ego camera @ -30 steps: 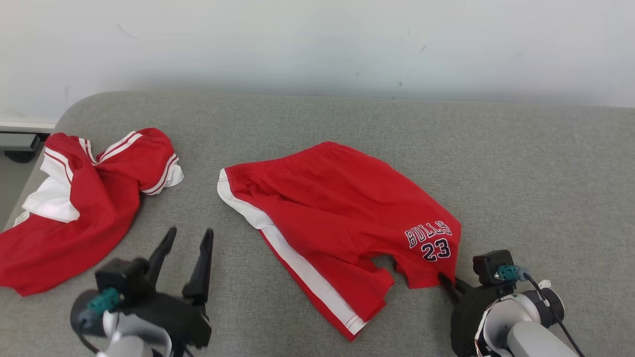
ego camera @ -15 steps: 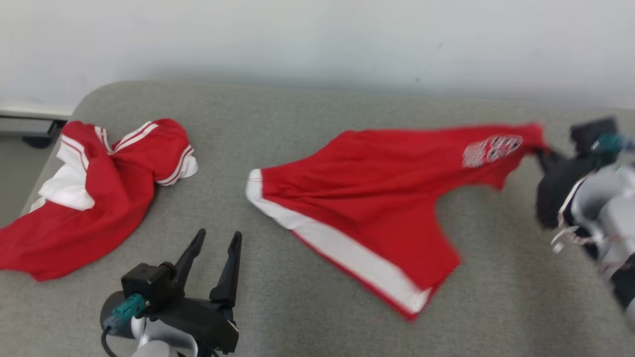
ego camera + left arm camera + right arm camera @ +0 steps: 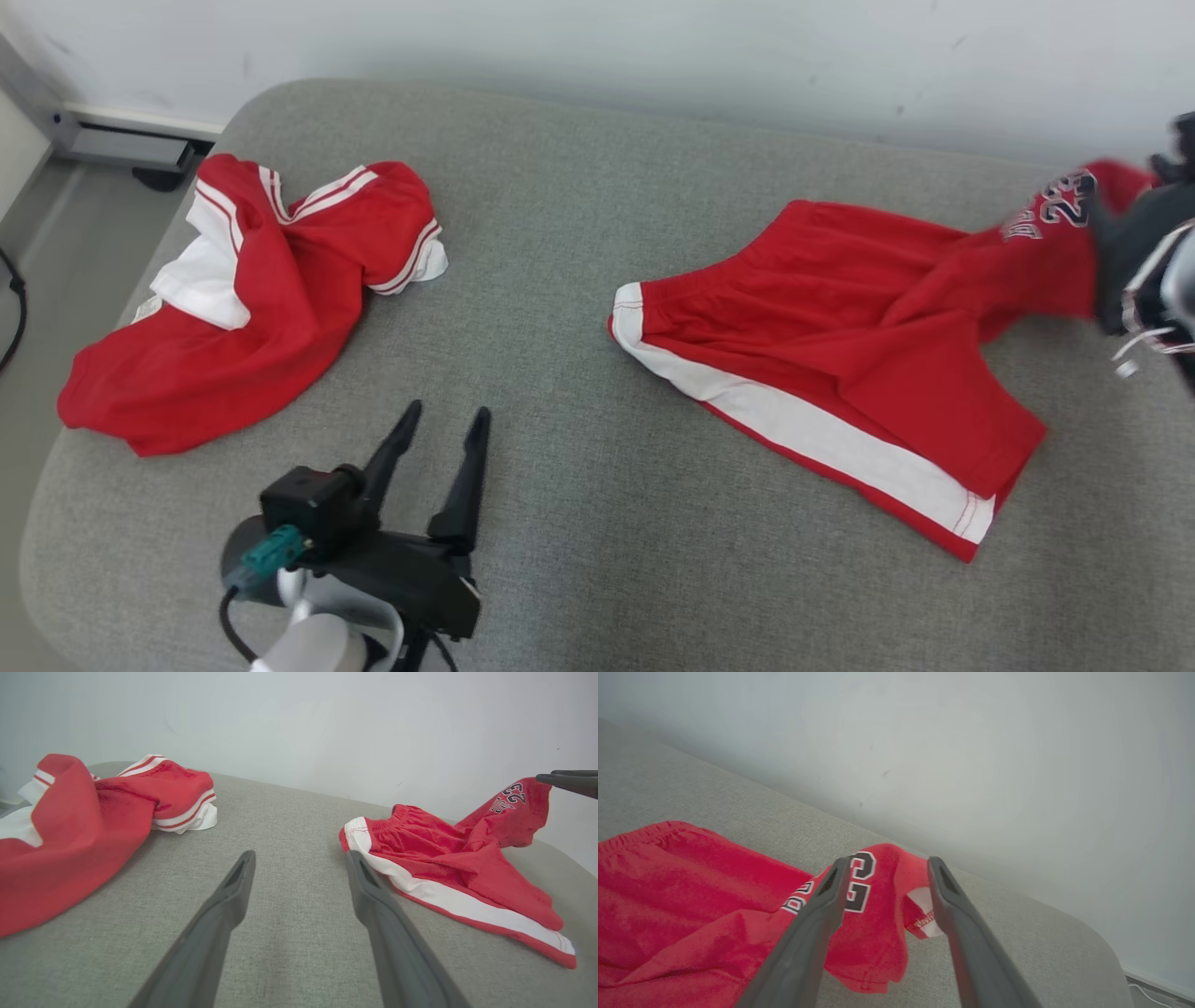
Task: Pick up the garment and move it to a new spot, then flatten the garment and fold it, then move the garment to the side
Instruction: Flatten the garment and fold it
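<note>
Right tool [image 3: 888, 859], spread wide, hangs at raised leg of red shorts [image 3: 691, 896].

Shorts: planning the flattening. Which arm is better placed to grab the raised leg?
Probably right: the right gripper stands open at the shorts' raised leg; the left gripper hovers over cushion, apart from them.

A grey fabric-covered cushion [image 3: 579, 233] with rounded corners carries 2 garments, lying well apart. At the upper left of the head view is a crumpled red jersey [image 3: 252, 308] with white panels and striped trim; right of centre lie red shorts [image 3: 840, 355] with a white side stripe, waistband toward the middle of the frame. The shorts' leg printed 23 rises off the fabric at the right edge.
</note>
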Motion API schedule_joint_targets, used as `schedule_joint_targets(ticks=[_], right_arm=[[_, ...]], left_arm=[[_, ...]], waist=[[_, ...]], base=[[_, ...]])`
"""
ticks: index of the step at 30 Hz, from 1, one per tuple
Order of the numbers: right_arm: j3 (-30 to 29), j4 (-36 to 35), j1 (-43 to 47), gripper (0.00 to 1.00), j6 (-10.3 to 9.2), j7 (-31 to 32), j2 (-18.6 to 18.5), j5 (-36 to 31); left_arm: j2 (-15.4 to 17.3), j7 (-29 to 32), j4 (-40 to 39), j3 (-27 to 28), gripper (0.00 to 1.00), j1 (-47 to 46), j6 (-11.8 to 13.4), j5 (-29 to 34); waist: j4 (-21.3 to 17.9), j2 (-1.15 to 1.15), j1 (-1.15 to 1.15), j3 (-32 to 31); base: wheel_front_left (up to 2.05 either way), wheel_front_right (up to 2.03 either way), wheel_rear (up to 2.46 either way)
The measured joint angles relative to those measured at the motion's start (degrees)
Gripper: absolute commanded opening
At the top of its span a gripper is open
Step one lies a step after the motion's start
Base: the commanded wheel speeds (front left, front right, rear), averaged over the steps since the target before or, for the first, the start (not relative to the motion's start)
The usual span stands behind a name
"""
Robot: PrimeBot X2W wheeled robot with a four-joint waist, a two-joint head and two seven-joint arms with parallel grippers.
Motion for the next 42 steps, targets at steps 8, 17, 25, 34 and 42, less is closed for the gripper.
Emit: schedule_joint_targets(ticks=[8,17,25,34,42], right_arm=[[0.41,1.85,2.35,1.00,0.92,-5.52,3.34,0.73],[0.31,-1.02,16.01,1.00,1.42,-12.90,7.80,3.72],[0.09,-6.43,25.14,1.00,1.44,-17.71,9.94,5.93],[-0.20,-13.82,36.86,1.00,1.51,-19.15,11.98,8.64],[0.18,-19.05,38.19,1.00,1.51,-19.12,12.90,9.58]], left_arm=[[1.51,-0.01,1.27,2.19,1.00,0.41,0.00,-0.04],[2.76,-0.10,2.09,3.83,1.00,3.41,0.00,-0.07],[3.26,-0.52,2.57,5.24,1.00,6.33,0.00,-0.07],[2.86,-0.55,2.07,5.77,1.00,7.45,0.00,-0.04],[2.04,-0.40,1.16,5.25,1.00,8.04,0.01,0.42]], waist=[[-1.21,0.00,0.00,0.33],[-6.28,0.00,0.00,-2.05],[-10.39,0.00,0.00,-4.84],[-13.05,-0.01,-0.01,-7.70],[-12.81,0.00,-0.01,-7.45]], base=[[0.00,0.00,0.00],[0.00,0.00,0.00],[0.00,0.00,0.00],[0.00,0.00,0.00],[0.00,0.00,0.00]])
